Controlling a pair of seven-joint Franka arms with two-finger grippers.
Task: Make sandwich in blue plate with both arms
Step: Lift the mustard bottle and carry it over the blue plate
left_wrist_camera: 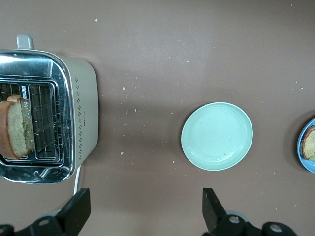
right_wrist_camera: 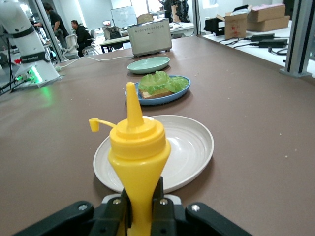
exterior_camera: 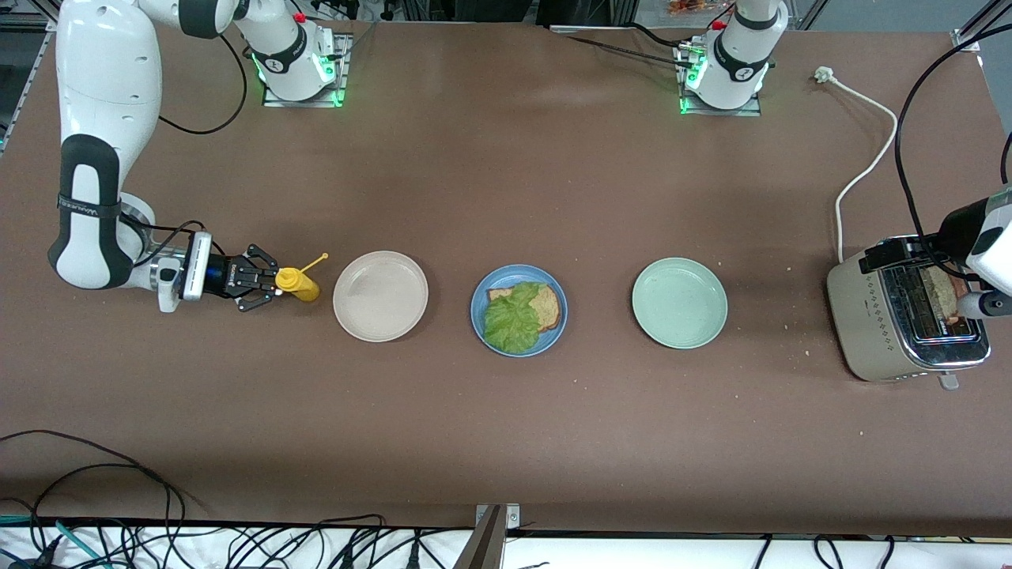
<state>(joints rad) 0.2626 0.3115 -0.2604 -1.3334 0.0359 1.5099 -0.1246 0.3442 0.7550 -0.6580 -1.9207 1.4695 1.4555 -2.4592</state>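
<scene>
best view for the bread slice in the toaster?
Left wrist view: it looks straight down on the toaster, with the bread slice standing in a slot. The front view shows only part of the slice, under the left arm. The right wrist view shows the distant toaster, no slice.

Three round shallow plates are counted on the brown table: one matte blue plate (exterior_camera: 555,322), one beige plate (exterior_camera: 380,296) beside it toward the right arm's end, and one pale green plate (exterior_camera: 679,303) beside it toward the left arm's end. Two white bread slices with brown crust are seen: one bread slice (exterior_camera: 548,307) on the blue plate and one toasted slice (exterior_camera: 940,294) in a slot of the toaster. One crinkled green lettuce leaf (exterior_camera: 511,319) is counted on the blue plate. One silver two-slot toaster (exterior_camera: 866,324) and one yellow plastic squeeze bottle (exterior_camera: 298,284) are counted.
</scene>
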